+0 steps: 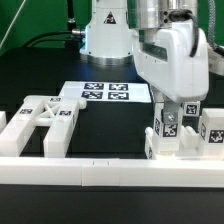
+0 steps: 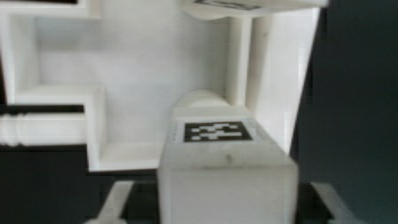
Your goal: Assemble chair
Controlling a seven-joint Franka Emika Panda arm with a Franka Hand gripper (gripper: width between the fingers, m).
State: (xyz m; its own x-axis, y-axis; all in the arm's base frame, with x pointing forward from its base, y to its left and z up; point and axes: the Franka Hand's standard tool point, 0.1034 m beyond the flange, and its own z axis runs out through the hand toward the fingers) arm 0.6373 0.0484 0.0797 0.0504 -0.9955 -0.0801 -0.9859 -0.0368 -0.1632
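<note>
Exterior view, starting from its left: the X-braced frame lies flat on the black table, close behind the long white border rail that runs along the front edge. Further toward the middle, and set back from it, I see the marker board lying flat with its four tags facing up, its front-left corner right by the frame's back end. Behind the board stands the arm's white base.

On the exterior view's right, the arm reaches down over the table and the gripper points straight down. A tagged leg block stands upright between its dark fingers, low to the table and just behind the rail. The fingers sit against the block's two sides, so I read them as pinching it. I cannot tell whether the block's base touches the table. Just beside it, nearer the right edge, a second leg block stands upright with a tag facing the camera.

In the wrist view the held leg block fills the centre, one square tag on its face. Beyond it lies a stepped white part, blurred; I cannot tell which chair piece that is, or whether the two touch.
</note>
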